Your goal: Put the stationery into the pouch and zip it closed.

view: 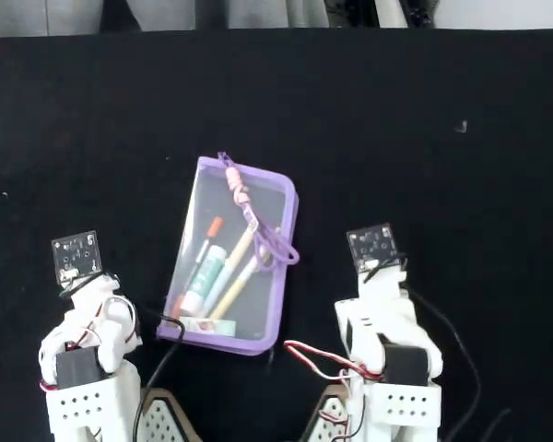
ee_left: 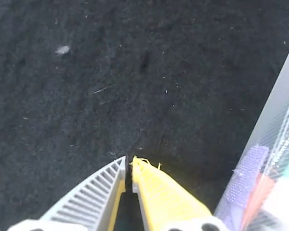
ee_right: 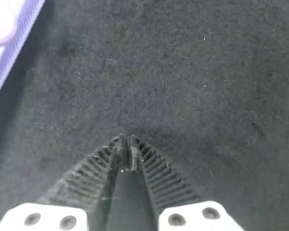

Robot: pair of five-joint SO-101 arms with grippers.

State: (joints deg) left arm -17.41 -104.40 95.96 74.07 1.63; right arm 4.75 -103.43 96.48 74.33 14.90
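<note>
Wide bare counter [view: 424,138] beyond the pouch [view: 235,258] and out past both its long sides. In the way near its close end: left arm [view: 85,341] on one side, right arm [view: 387,336] on the other, black wire [view: 169,324] right beside its corner. Purple cord [view: 267,235] lying on top.

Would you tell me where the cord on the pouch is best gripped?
Probably the loose purple loop ending the cord: it lies slack on the pouch near the edge facing the right gripper. Come from above on that side, jaws across one strand.
</note>
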